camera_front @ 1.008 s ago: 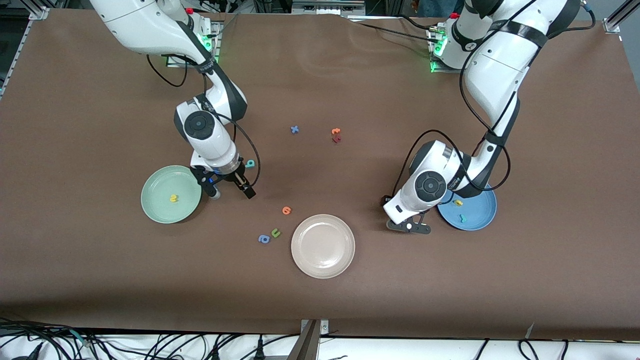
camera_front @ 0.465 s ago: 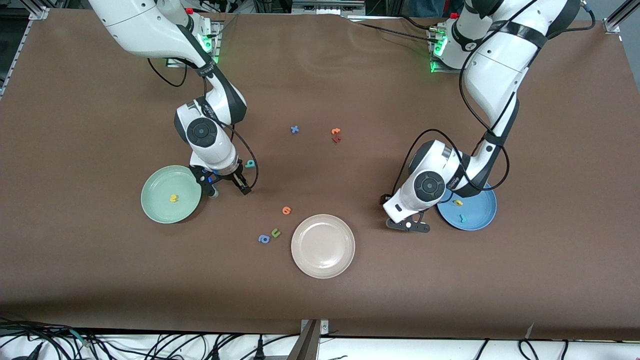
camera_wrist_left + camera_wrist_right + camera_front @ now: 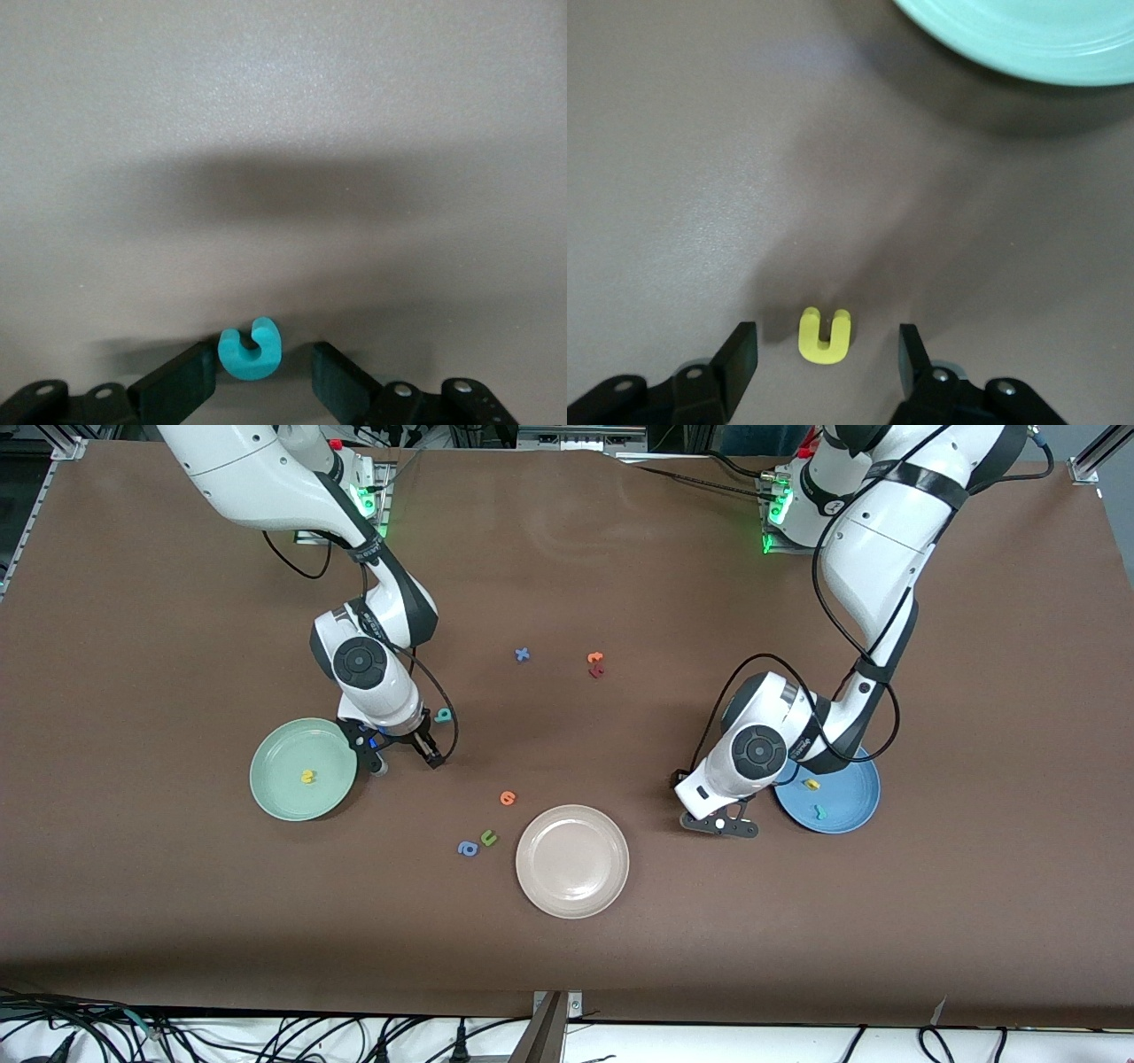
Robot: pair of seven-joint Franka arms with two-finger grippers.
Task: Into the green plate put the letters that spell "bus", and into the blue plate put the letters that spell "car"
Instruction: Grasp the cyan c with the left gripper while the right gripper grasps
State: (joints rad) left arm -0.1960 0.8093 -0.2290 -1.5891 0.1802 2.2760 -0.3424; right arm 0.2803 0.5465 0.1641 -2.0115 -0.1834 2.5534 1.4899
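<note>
The green plate [image 3: 283,788] holds a yellow "s" [image 3: 307,777]. Beside it my right gripper [image 3: 403,762] is low over the table, open. In the right wrist view the yellow "u" [image 3: 825,335] lies flat between the spread fingers of that gripper [image 3: 826,354], touching neither, with the green plate's rim [image 3: 1028,35] close by. The teal "b" [image 3: 443,715] lies just next to this hand. The blue plate [image 3: 850,802] holds a yellow "a" [image 3: 811,784] and a teal "r" [image 3: 820,812]. My left gripper [image 3: 719,825] is down beside it, open around the teal "c" [image 3: 250,348].
A beige-white plate [image 3: 571,886] sits nearer the front camera, mid-table. An orange letter [image 3: 507,798], a green "u" [image 3: 488,837] and a blue "a" [image 3: 467,849] lie beside it. A blue "x" [image 3: 522,654] and orange and dark red letters [image 3: 595,664] lie mid-table.
My right gripper has shifted slightly toward its base and its fingers have come closer together. My left gripper has edged a little away from the blue plate.
</note>
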